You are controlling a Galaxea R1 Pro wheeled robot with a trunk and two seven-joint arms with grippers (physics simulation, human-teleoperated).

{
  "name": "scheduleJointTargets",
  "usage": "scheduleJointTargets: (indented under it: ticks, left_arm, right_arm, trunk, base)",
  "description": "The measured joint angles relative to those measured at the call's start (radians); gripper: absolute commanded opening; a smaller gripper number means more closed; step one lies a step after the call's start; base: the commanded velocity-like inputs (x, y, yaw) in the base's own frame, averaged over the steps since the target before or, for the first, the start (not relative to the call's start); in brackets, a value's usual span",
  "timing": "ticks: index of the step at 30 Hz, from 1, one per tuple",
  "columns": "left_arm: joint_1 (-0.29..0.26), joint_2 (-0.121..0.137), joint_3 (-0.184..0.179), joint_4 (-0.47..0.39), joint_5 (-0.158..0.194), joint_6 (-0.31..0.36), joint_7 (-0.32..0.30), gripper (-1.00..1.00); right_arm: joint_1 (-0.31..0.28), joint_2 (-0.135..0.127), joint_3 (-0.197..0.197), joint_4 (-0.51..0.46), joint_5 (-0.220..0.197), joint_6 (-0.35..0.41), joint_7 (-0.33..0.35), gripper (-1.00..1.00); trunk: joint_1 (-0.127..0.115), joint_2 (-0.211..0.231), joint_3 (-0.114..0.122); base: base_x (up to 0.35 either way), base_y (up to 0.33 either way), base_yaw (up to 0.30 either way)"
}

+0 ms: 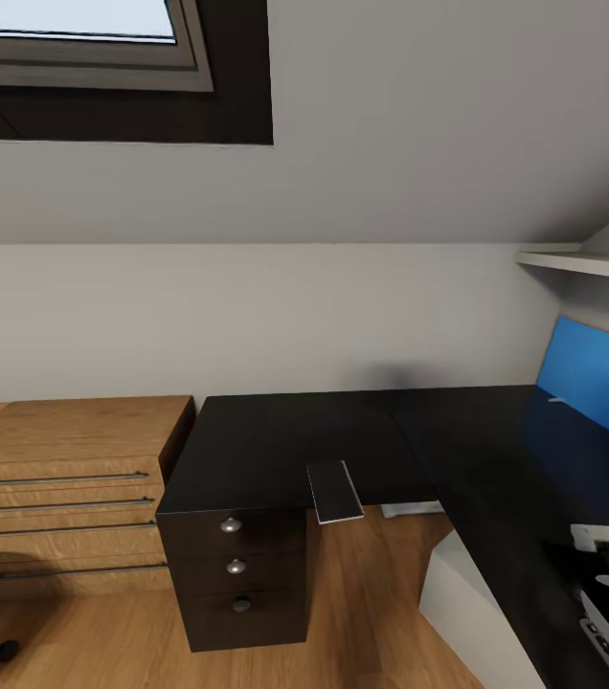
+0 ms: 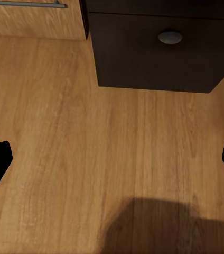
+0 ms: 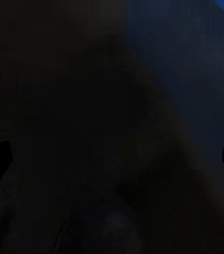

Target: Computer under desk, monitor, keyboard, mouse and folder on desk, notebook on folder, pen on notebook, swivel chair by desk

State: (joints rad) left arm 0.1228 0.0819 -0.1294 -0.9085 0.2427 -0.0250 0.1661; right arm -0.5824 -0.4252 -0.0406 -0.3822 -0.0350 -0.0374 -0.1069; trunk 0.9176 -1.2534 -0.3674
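Left gripper jaws spread wide, empty, above bare wood floor near the desk's drawer unit. Right gripper likewise wide, nothing held, over the dark desk. Flat grey item, perhaps the folder, overhanging the desk's front edge. Probably between placements; next, choosing a target and closing in.

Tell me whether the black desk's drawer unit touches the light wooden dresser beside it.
Apart. The head view shows a narrow dark gap between the black desk's drawer unit and the light wooden dresser, with wood floor showing below.
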Motion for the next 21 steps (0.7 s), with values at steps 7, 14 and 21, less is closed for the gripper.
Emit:
scheduleJointTargets:
  ticks: [7, 14, 21]
  left_arm:
    - [0.0, 0.001, 0.0, 0.002, 0.0, 0.0, 0.0, 1.0]
    - [0.0, 0.0, 0.0, 0.013, 0.0, 0.0, 0.0, 1.0]
    - [0.0, -0.001, -0.001, 0.018, 0.0, 0.0, 0.0, 1.0]
  right_arm:
    - [0.0, 0.086, -0.014, -0.05, -0.019, -0.02, -0.005, 1.0]
    - [0.0, 0.172, -0.016, -0.074, -0.025, -0.072, -0.095, 1.0]
    - [0.002, 0.216, -0.012, -0.073, -0.019, -0.144, -0.175, 1.0]
  trunk:
    - [0.0, 0.0, 0.0]
    - [0.0, 0.0, 0.0]
    - [0.0, 0.0, 0.0]
  base:
    - [0.0, 0.0, 0.0]
    - [0.0, 0.0, 0.05]
    - [0.0, 0.0, 0.246]
